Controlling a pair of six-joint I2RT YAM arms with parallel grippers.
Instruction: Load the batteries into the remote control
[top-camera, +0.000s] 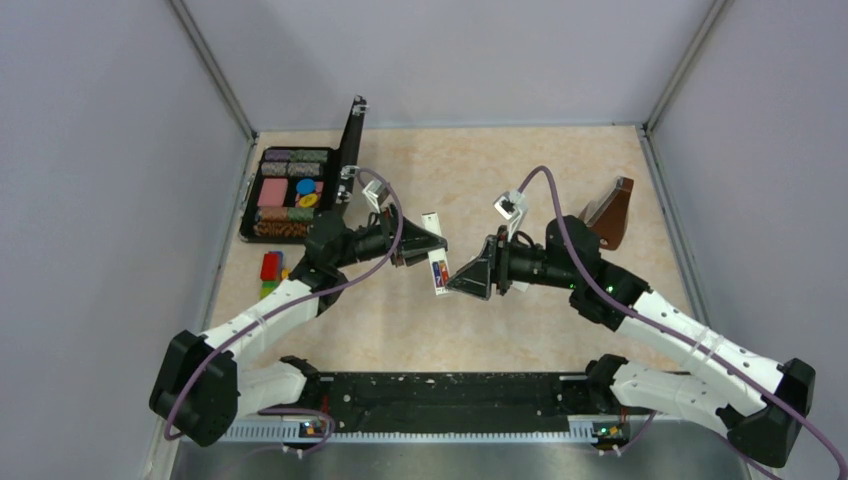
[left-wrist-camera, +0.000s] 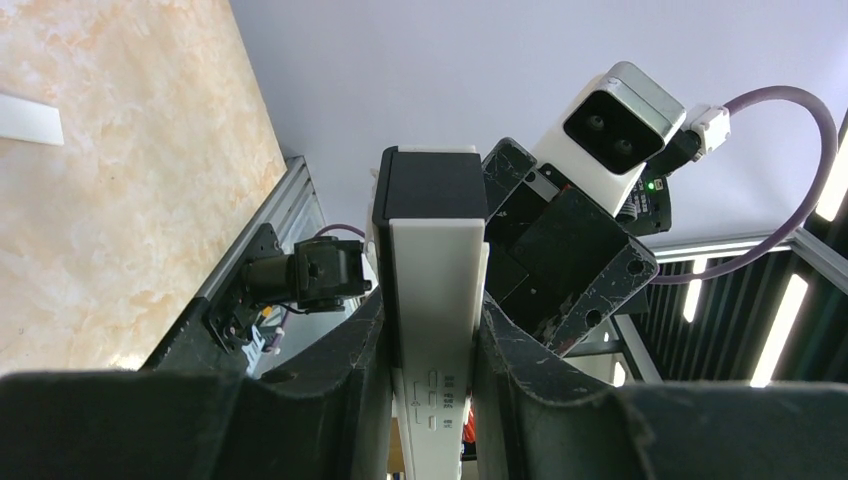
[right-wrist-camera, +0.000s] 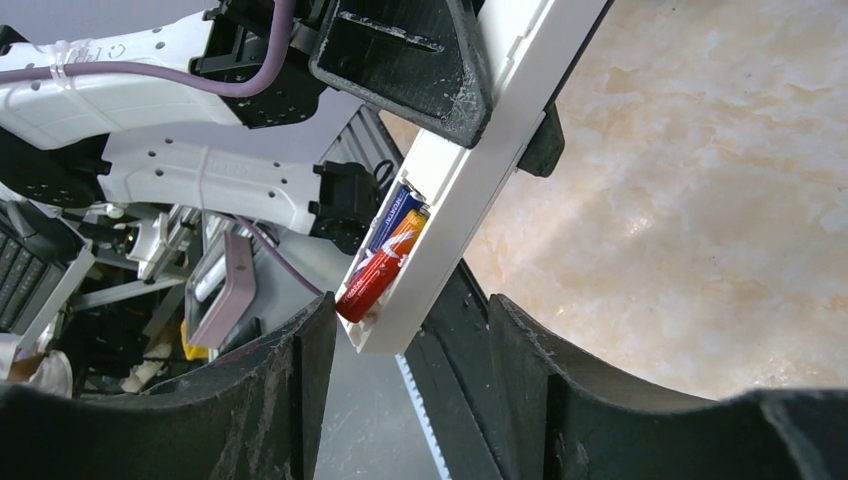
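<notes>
Beige, marble-patterned bench (top-camera: 560, 170) was seen stretching between grey walls, with both arms reaching in over its middle. An open black case (top-camera: 262, 195) filled with coloured chips was set at the far left, its lid stood upright. A brown wooden pyramid-shaped metronome (top-camera: 610, 212) was placed at the far right, well apart from the case. Stacked red, yellow and green toy blocks (top-camera: 271, 272) were found near the left arm, in front of the case.

The left pincer (left-wrist-camera: 430, 315) was closed on the slim white rectangular remote control (left-wrist-camera: 437, 260), which was gripped by its long sides and held up off the bench, its dark section pointing away from the fingers. The right pincer (right-wrist-camera: 405, 310) was partly open, its fingers set on either side of the remote's free end; contact could not be made out.

A small white strip (left-wrist-camera: 25, 118) was left lying flat on the bench, apart from the remote.

The reddish battery (right-wrist-camera: 375, 275) and the dark purple battery (right-wrist-camera: 395, 215) were seated side by side in the remote's open compartment, near the end that faced the right pincer.
</notes>
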